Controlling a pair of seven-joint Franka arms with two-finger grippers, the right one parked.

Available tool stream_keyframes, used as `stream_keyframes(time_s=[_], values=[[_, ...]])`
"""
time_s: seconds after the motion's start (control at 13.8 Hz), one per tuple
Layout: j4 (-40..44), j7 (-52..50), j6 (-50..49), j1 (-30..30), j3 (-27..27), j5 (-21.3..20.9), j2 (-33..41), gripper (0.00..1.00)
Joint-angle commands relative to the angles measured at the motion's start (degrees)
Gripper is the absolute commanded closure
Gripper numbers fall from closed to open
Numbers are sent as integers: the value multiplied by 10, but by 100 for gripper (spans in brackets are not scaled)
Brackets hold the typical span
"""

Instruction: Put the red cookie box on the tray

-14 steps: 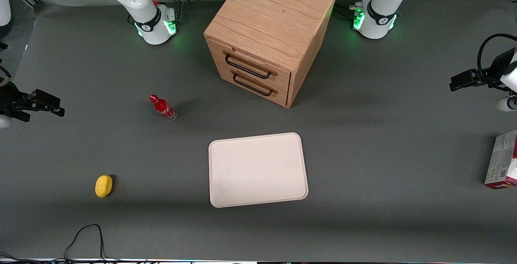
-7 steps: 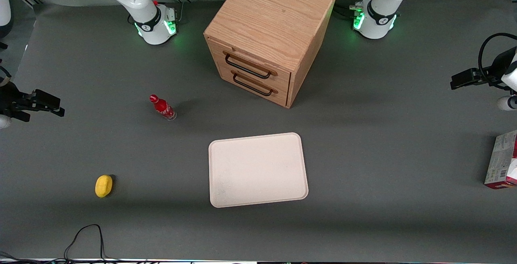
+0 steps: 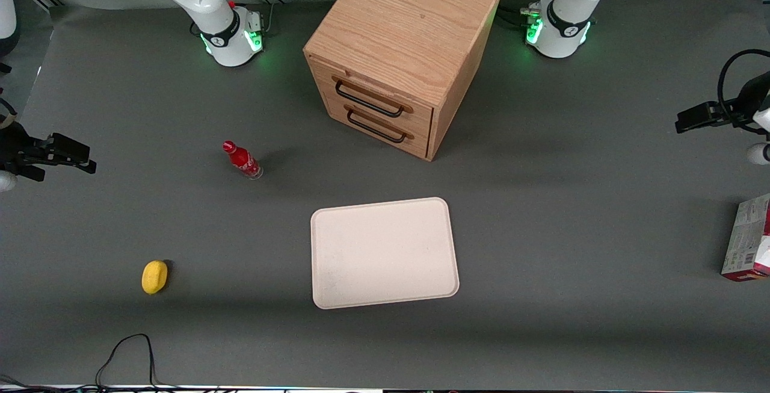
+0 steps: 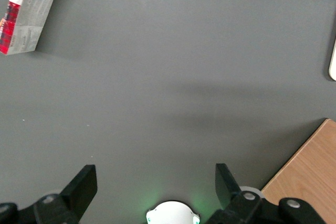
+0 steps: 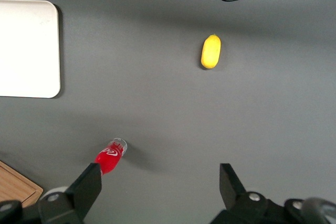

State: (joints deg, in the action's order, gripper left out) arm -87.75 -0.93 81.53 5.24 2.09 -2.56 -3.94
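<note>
The red cookie box (image 3: 746, 239) lies on the grey table at the working arm's end, cut off by the picture edge; its pale barcode panel faces up. It also shows in the left wrist view (image 4: 29, 11). The cream-white tray (image 3: 385, 253) lies bare in the middle of the table, nearer the front camera than the cabinet; only its rim shows in the left wrist view (image 4: 333, 61). My left gripper (image 3: 683, 122) hovers above the table at the working arm's end, farther from the front camera than the box. Its fingers (image 4: 81, 187) stand wide open and hold nothing.
A wooden drawer cabinet (image 3: 400, 50) with two closed drawers stands farther back than the tray. A small red bottle (image 3: 242, 160) and a yellow lemon (image 3: 154, 277) sit toward the parked arm's end. A black cable (image 3: 129, 354) lies at the front edge.
My left gripper has drifted slightly outward toward the working arm's end of the table. The box, tray and other things have not moved.
</note>
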Motion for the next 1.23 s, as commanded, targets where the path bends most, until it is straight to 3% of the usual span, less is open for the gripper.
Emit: stream_keyframes(time_s=[0.0, 0.29, 0.65, 1.01, 1.16], values=[[40, 104, -17, 61, 3, -14, -19, 0], [137, 303, -29, 158, 3, -57, -97, 0], [312, 526, -16, 267, 3, -58, -243, 0], [316, 559, 23, 285, 5, -55, -281, 0], [286, 558, 83, 284, 5, -53, -297, 0]])
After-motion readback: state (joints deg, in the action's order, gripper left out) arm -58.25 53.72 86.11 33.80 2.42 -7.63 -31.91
